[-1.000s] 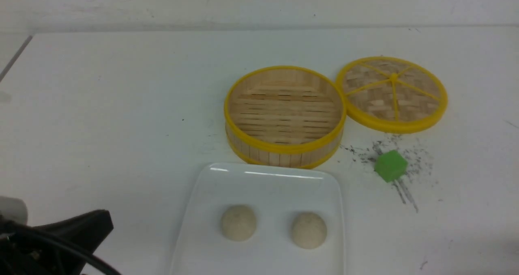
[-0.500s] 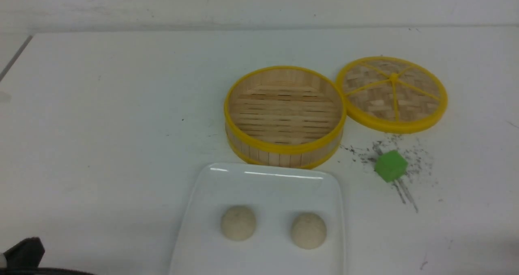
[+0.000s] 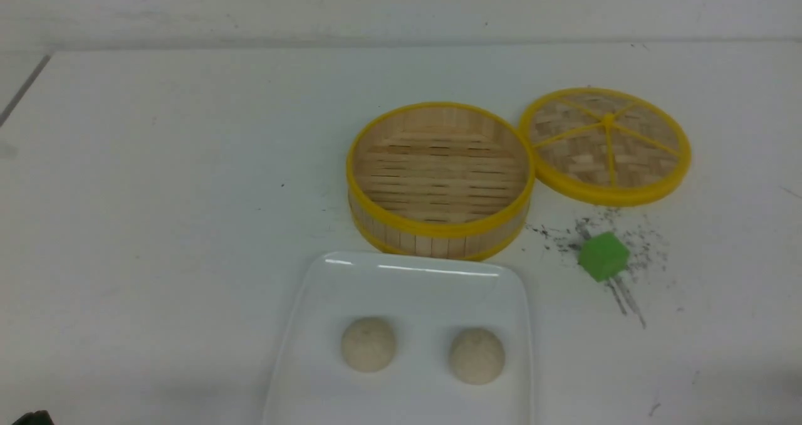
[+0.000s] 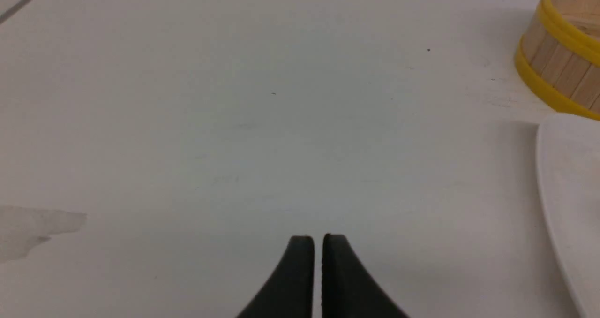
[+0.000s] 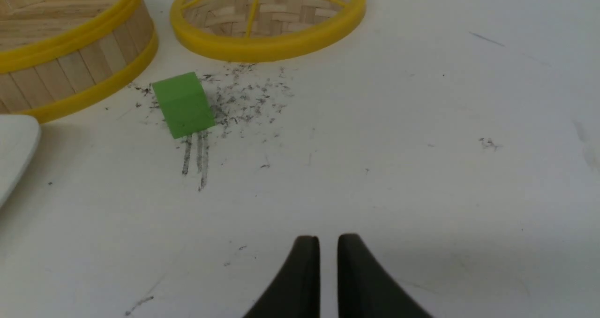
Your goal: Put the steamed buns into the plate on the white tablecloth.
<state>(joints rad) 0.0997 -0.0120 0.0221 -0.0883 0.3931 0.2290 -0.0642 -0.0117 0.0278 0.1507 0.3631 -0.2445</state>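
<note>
Two cream steamed buns point(image 3: 368, 343) point(image 3: 477, 355) sit side by side in the white plate point(image 3: 413, 268), which lies on the white tablecloth point(image 3: 156, 193) at the near middle. My left gripper point(image 4: 318, 237) hangs over bare cloth to the left of the plate, its fingers almost touching and nothing between them. My right gripper point(image 5: 328, 237) is over the cloth to the right of the plate, with only a thin slit between its fingers and nothing held. Only a corner of the plate point(image 5: 14, 144) shows in the right wrist view, and neither wrist view shows the buns.
The empty bamboo steamer point(image 3: 438, 177) stands just behind the plate. Its woven lid point(image 3: 606, 143) lies flat to the steamer's right. A green cube point(image 3: 603, 256) rests among dark smudges in front of the lid. A grey stain point(image 4: 37, 229) marks the cloth near the left gripper.
My left arm has drawn back out of the front view's lower left corner, leaving only a dark sliver. The buns, plate, steamer and cube have not moved.
</note>
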